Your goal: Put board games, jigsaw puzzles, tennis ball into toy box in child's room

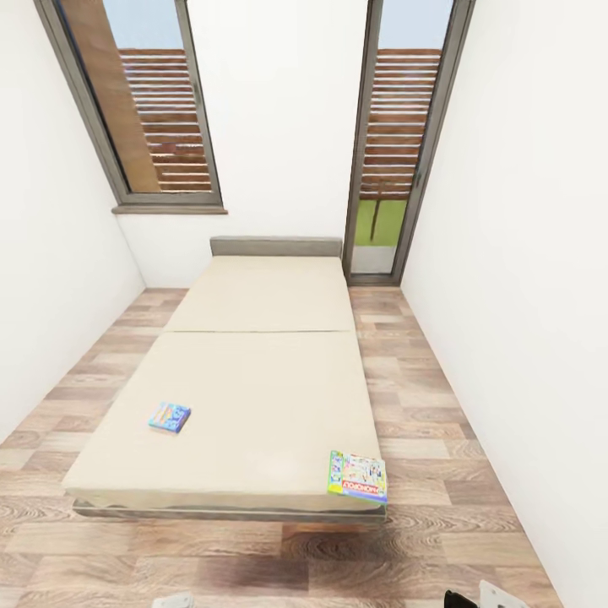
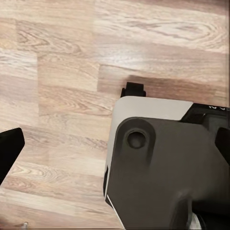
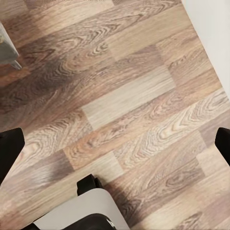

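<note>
The bed [image 1: 262, 371] with its beige mattress lies straight ahead in the child's room. Two board games rest on it: a small blue one [image 1: 170, 416] near the front left, and the Monopoly box [image 1: 358, 476] at the front right corner, by the mattress edge. My left gripper [image 2: 115, 143] hangs open over the wood floor beside my own base [image 2: 163, 167], one dark fingertip [image 2: 9, 148] at the frame's edge. My right gripper [image 3: 115, 143] is open too, with bare floor between its fingertips [image 3: 9, 148]. The table, toy box, jigsaw puzzles and tennis ball are out of view.
White walls close in on both sides of the bed, with strips of plank floor [image 1: 422, 397] along each side and in front. A window [image 1: 139, 101] and a tall glazed door [image 1: 397, 143] stand behind the grey headboard [image 1: 276, 246].
</note>
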You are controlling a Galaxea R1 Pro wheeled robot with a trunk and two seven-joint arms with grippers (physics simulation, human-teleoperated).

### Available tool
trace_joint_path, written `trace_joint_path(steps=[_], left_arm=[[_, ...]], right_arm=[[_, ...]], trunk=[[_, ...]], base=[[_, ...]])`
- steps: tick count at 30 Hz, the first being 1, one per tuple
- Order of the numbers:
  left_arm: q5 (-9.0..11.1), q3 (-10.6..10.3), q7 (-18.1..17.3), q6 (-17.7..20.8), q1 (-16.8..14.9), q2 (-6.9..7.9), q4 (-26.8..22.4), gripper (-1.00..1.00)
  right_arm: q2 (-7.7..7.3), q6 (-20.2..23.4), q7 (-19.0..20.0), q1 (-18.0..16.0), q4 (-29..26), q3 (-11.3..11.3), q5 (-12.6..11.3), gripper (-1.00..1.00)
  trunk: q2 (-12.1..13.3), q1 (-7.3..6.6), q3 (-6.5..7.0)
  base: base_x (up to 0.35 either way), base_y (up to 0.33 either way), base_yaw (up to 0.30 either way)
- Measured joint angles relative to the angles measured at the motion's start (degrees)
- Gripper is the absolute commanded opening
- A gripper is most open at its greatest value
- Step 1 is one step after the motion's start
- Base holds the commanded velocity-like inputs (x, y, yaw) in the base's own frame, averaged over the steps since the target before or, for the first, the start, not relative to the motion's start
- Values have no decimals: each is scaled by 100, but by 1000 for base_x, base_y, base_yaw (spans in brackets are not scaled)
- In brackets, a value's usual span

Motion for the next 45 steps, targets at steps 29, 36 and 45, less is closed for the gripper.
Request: trace_joint_path(steps=[29,36,45], left_arm=[[-180,-1,7,-29,123,-108,131,100],[-198,0,7,-29,159,-141,131,100],[-211,0,8,-29,265,-217,131,100]], right_arm=[[6,18,8,4,0,0,1,100],[6,18,9,2,0,0,1,100],[7,18,9,0,0,0,1,100]], trunk=[[0,0,167],[0,0,207],[0,0,259]], base=[[0,0,0],[0,0,0],[0,0,0]])
